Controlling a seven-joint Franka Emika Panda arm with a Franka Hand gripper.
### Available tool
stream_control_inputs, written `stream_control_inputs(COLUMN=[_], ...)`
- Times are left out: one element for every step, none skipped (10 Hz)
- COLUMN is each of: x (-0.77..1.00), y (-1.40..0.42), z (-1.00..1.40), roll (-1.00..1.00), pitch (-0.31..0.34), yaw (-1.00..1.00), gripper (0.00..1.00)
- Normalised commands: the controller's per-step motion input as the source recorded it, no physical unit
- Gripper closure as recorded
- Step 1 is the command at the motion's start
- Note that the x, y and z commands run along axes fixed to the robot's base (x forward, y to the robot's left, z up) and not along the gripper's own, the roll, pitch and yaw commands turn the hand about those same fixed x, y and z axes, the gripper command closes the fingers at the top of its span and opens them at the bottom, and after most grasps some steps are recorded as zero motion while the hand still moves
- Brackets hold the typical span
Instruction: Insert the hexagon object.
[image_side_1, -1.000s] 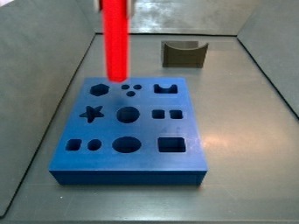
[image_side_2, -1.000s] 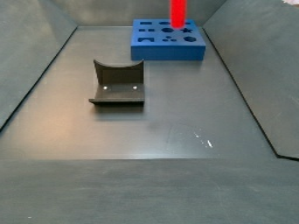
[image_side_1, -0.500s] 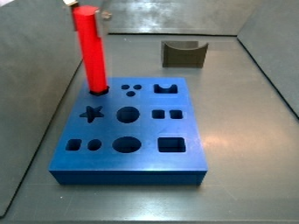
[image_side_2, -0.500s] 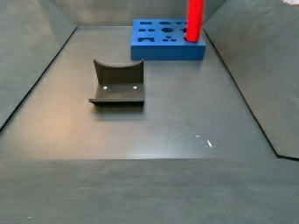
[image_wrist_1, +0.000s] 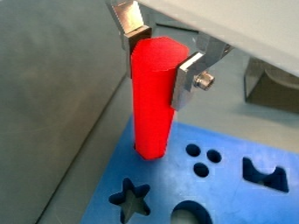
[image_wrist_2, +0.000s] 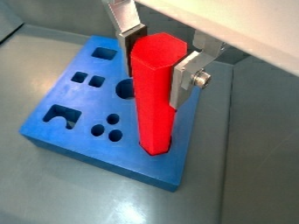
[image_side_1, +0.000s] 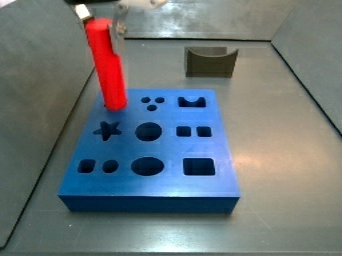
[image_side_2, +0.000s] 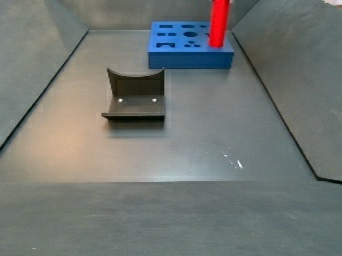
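Note:
The hexagon object (image_side_1: 106, 65) is a glossy red rod. It stands nearly upright with its lower end in the corner hole of the blue shape-hole block (image_side_1: 167, 148), next to the star hole (image_side_1: 106, 129). In both wrist views the gripper (image_wrist_1: 160, 61) (image_wrist_2: 155, 68) is at the rod's upper end (image_wrist_1: 155, 96) (image_wrist_2: 155, 105), with a silver finger (image_wrist_2: 183, 74) pressed on each side. In a side view the rod (image_side_2: 219, 22) rises from the block (image_side_2: 174, 58) past the frame's top edge. The gripper is almost wholly cut off in that side view.
The dark fixture (image_side_1: 210, 61) (image_side_2: 134, 95) stands on the grey floor apart from the block. Grey walls slope up on both sides of the floor. The block's other holes (image_side_1: 146, 131) are unfilled.
The rod came down from above the block, and its lower end entered the corner hole. Since half a second ago it has sunk slightly deeper.

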Motion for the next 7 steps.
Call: stream_control_inputs(x=[-0.02, -0.14, -0.18, -0.05, 0.00, 0.01, 0.00], y=[0.00, 0.01, 0.03, 0.00, 0.01, 0.07, 0.00], z=[-0.74, -0.86, -0.92, -1.00, -0.51, -0.01, 0.00], roll=[-0.02, -0.02, -0.01, 0.07, -0.04, -0.06, 0.00], pitch=[-0.214, -0.166, -0.140, -0.081, -0.126, 0.000, 0.000], yaw=[-0.39, -0.35, -0.33, -0.31, -0.24, -0.04, 0.00], gripper=[1.00, 1.00, 1.00, 1.00, 1.00, 1.00, 1.00])
